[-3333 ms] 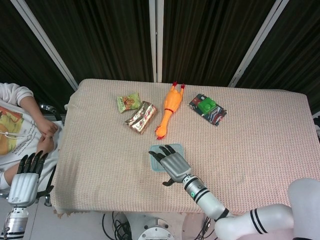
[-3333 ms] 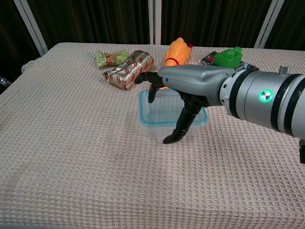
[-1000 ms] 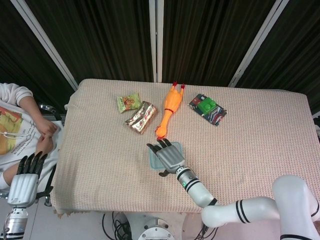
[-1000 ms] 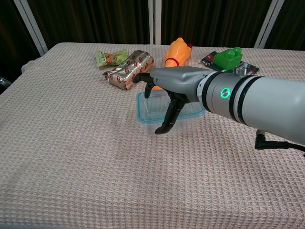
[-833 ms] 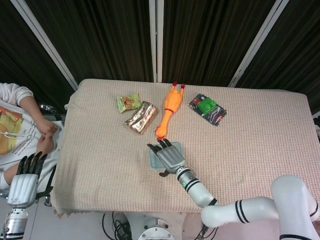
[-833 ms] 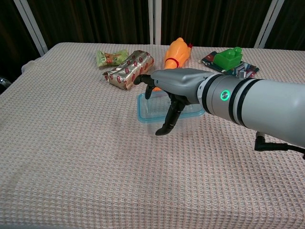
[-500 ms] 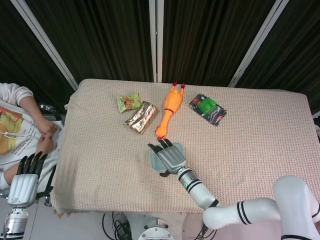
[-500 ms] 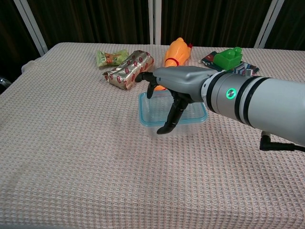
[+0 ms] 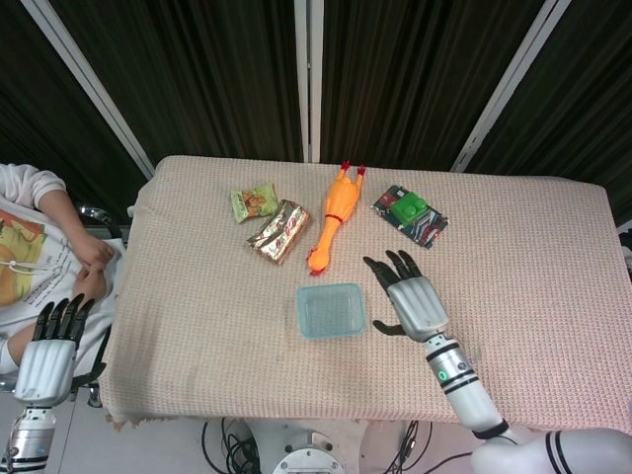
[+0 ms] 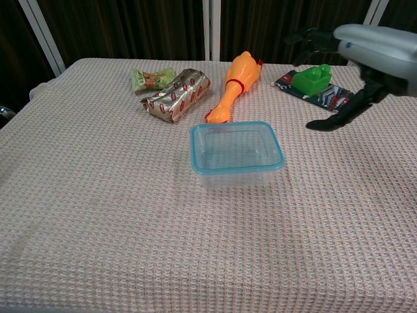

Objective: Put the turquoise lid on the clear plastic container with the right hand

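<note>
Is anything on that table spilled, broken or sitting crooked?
Nothing stands out. The clear plastic container sits upright and square on the tablecloth with its turquoise lid level on top. The rubber chicken, the snack packets and the green toy just lie flat. The right hand is open beside the container, apart from it.

The right hand (image 9: pixel 408 294) has come off the clear plastic container (image 9: pixel 330 310), where its fingers lay over the turquoise lid (image 10: pixel 236 147) moments ago, and has swung away to the container's right side. It now hovers above the bench (image 9: pixel 513 247), apart from the container, fingers spread and holding nothing (in the chest view it shows only at the upper right edge (image 10: pixel 365 59)). With the hand gone, the lid shows whole, seated on the container's rim, and the container sits as it did half a second ago.
</note>
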